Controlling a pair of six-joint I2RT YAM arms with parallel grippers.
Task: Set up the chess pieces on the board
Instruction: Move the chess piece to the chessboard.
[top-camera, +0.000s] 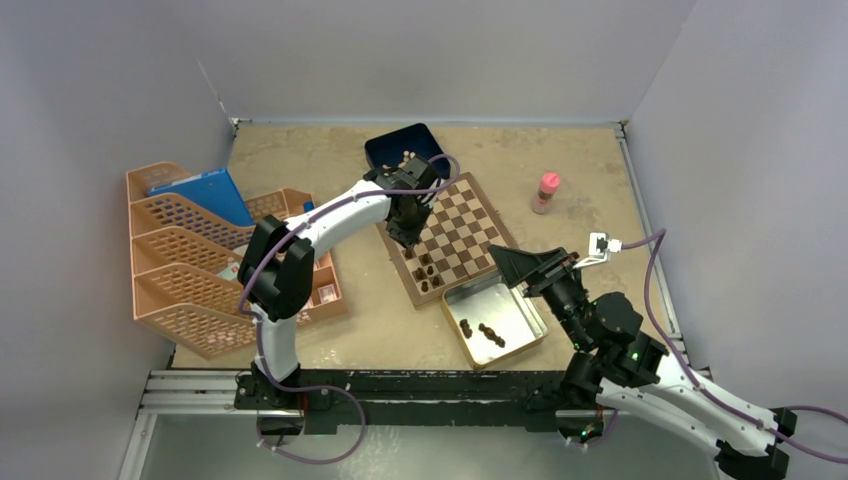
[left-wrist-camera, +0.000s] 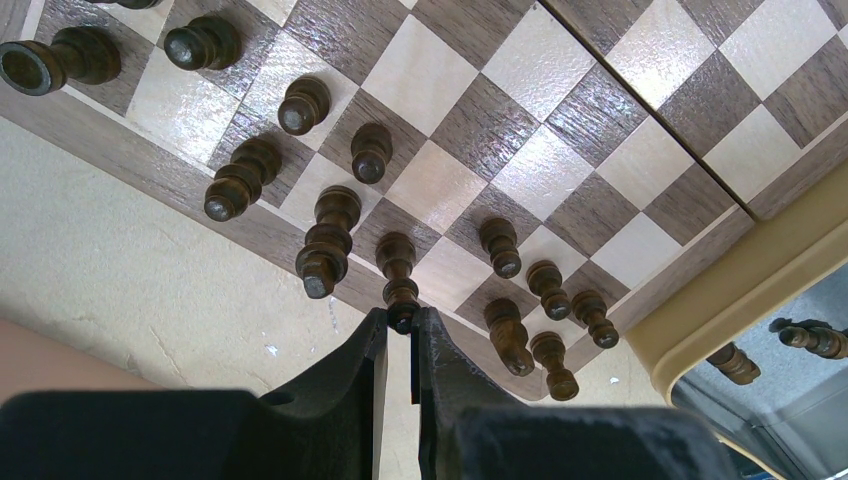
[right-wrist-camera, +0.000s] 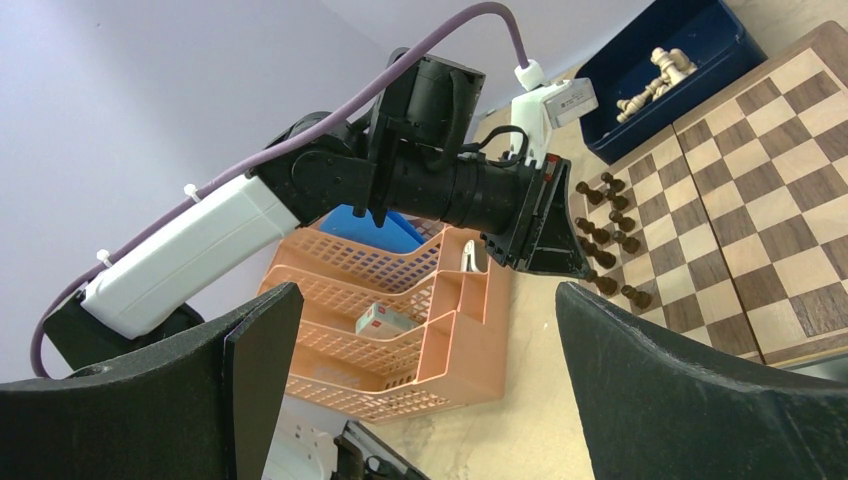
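My left gripper (left-wrist-camera: 403, 322) is shut on the top of a dark brown chess piece (left-wrist-camera: 396, 258). The piece stands upright over an edge square of the board (left-wrist-camera: 600, 130); whether its foot rests there I cannot tell. Several other dark chess pieces (left-wrist-camera: 325, 235) stand around it on the board's nearest two rows. In the top view the left gripper (top-camera: 408, 232) hangs over the board's (top-camera: 470, 215) left side. More dark pieces (top-camera: 490, 333) lie in the silver tin (top-camera: 500, 300). My right gripper (right-wrist-camera: 430, 370) is open, holds nothing, and is raised beside the tin.
A dark blue box (right-wrist-camera: 660, 70) with pale cream chessmen sits behind the board. Orange mesh trays (top-camera: 200, 260) fill the left of the table. A pink-capped bottle (top-camera: 546, 192) stands to the right of the board. The tin's rim (left-wrist-camera: 700, 330) lies close to the board's corner.
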